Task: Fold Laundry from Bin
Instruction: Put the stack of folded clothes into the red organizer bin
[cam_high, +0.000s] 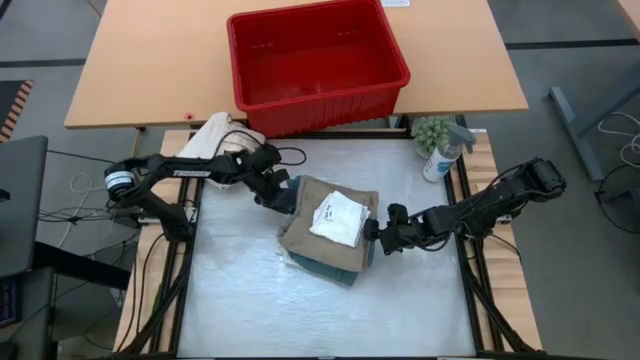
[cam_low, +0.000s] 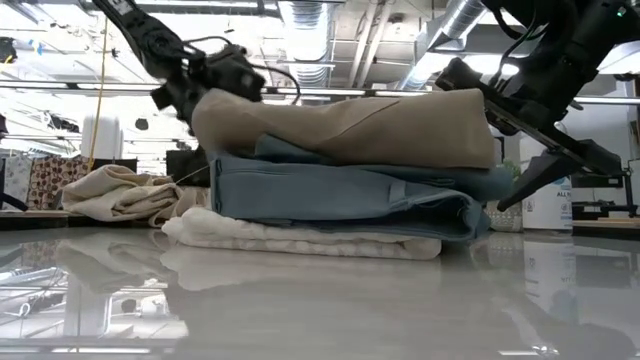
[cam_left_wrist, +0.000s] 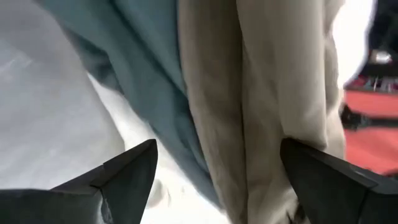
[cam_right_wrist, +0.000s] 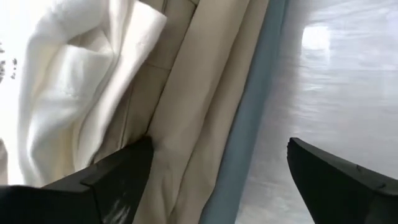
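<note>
Jaws on both arms stand wide open and hold nothing. The left gripper sits at the upper left edge of the folded stack in the high view, and the right gripper at its right edge, each close against the cloth.

The laundry is piled at the centre of that frame. The low view shows the layers: a white textured towel at the bottom, the teal-green garment above it, and the tan khaki trousers over that. From above, a small white cloth lies on top. The red bin stands well apart at the top centre of the high view and looks empty.

Folding seems done, judging by the neat stack and the bare bin; this looks like the approach to grasp the pile. The next move likely calls for closing both grippers on the stack's edges.

The surface is pale and glossy, mirroring the pile. A cream bundled cloth lies upper left, a spray bottle and small plant upper right. Beyond, ceiling ducts and lights show.
</note>
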